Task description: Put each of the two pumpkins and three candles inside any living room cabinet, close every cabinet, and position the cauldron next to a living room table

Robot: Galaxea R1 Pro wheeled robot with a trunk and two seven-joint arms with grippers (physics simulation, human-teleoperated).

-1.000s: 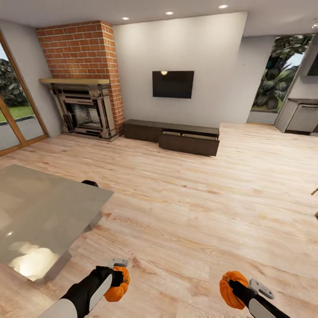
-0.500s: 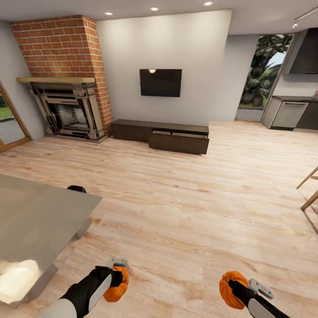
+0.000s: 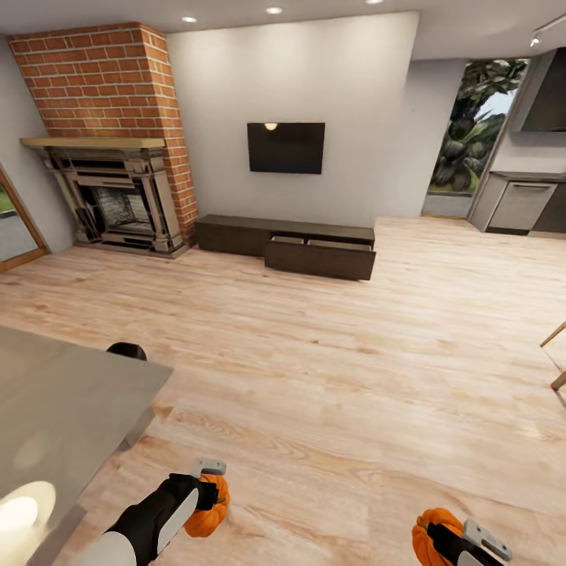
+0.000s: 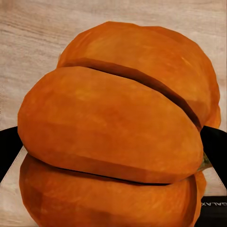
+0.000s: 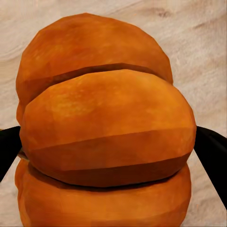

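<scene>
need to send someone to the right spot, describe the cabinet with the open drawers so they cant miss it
Find the wall-mounted TV on the white far wall. Directly beneath it on the wood floor runs the cabinet, long, low and dark brown. Unlike the brick fireplace beside it, its right section has drawers pulled out.

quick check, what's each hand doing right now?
Left hand: closed on a pumpkin.
Right hand: closed on the other pumpkin.

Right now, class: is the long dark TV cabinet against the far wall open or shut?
Open. The cabinet has its right-hand drawer front pulled forward of the unit, with pale insides showing above it; the left section looks shut.
</scene>
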